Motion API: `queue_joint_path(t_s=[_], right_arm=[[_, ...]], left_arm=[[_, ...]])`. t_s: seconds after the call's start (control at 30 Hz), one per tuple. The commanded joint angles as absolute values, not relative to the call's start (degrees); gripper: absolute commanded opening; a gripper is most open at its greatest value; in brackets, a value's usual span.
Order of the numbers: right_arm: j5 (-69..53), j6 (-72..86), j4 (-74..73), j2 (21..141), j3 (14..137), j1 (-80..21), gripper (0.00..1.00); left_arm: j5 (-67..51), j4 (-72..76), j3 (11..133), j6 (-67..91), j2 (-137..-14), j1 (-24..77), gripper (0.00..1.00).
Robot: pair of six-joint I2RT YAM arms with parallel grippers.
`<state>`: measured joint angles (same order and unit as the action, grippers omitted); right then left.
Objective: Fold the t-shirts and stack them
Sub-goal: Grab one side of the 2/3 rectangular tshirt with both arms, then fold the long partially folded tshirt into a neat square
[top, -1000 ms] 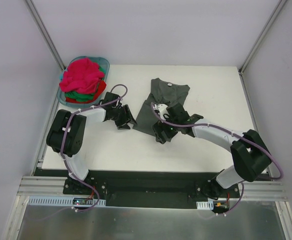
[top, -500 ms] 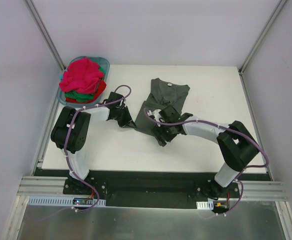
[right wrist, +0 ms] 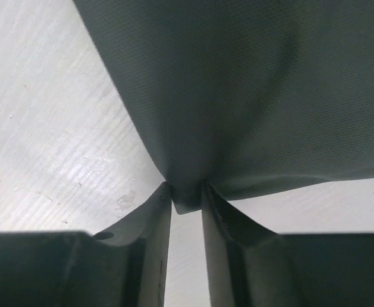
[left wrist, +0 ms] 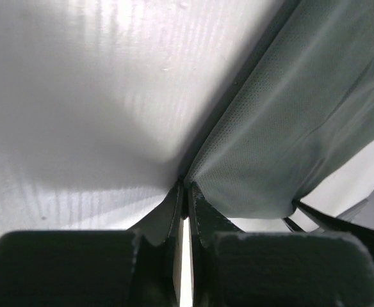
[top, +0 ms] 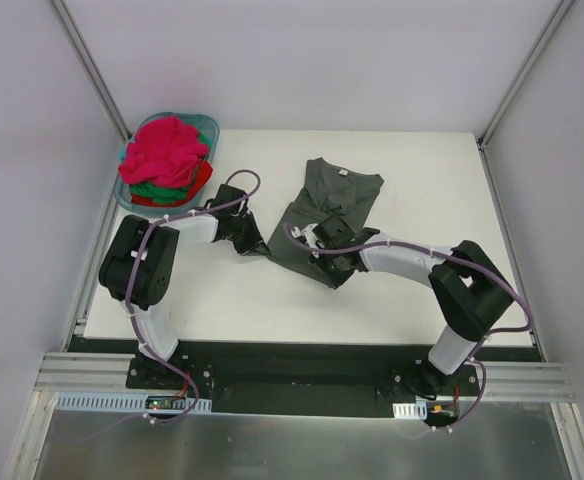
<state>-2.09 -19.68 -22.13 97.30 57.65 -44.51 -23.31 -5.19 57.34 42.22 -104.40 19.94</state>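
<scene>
Grey shirt sprawls rumpled across the table, nothing folded, no stack begun. Pink, red and green shirts sit heaped in the basket, so most of the job looks ahead. Left gripper pinches the shirt's left hem; right gripper clamps its near edge.

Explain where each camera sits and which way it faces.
Top external: above and behind, looking down on the white table; the left arm and right arm show whole.
Left wrist: on the left arm, facing past the left end effector pinching the dark charcoal grey cloth t-shirt.
Right wrist: likewise, past the right end effector pinching it.
All three share that shirt and the table.
</scene>
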Motion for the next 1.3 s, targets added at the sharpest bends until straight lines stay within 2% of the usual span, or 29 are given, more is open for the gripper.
queue_joint_path(t_s=[0.0, 0.13, 0.4, 0.67, 0.8, 0.9, 1.07, 1.27], right_arm=[[-1.76, -18.55, -25.13, 96.51, 57.74, -45.96, 0.19], [-9.99, -19.86, -22.95, 95.28, 56.69, -47.54, 0.01], [-23.19, -17.15, -19.69, 90.98, 58.01, -55.1, 0.01], [-35.58, -5.11, -14.95, 85.44, 58.36, -62.48, 0.01], [-42.17, -0.1, -7.48, 83.06, 57.83, -66.88, 0.01], [-42.8, 3.86, -4.49, 81.39, 57.48, -68.29, 0.01], [-39.03, 5.71, -3.16, 77.27, 55.11, -68.29, 0.01], [-31.74, 6.15, -5.27, 70.85, 50.9, -66.63, 0.01]], left_arm=[[-17.85, -7.38, 54.15, 42.71, -99.07, 19.25, 0.0], [-16.26, -7.65, 50.46, 43.15, -93.62, 18.46, 0.0], [-11.0, -13.17, 42.2, 45.43, -80.26, 17.93, 0.0], [3.15, -26.36, 37.01, 48.78, -55.93, 17.32, 0.0], [4.83, -31.45, 36.56, 49.04, -43.27, 17.31, 0.0], [5.28, -33.83, 38.05, 48.61, -37.72, 17.31, 0.0], [2.47, -33.84, 41.39, 48.6, -36.29, 17.4, 0.0], [-1.06, -30.77, 46.66, 48.6, -45.25, 19.24, 0.0]])
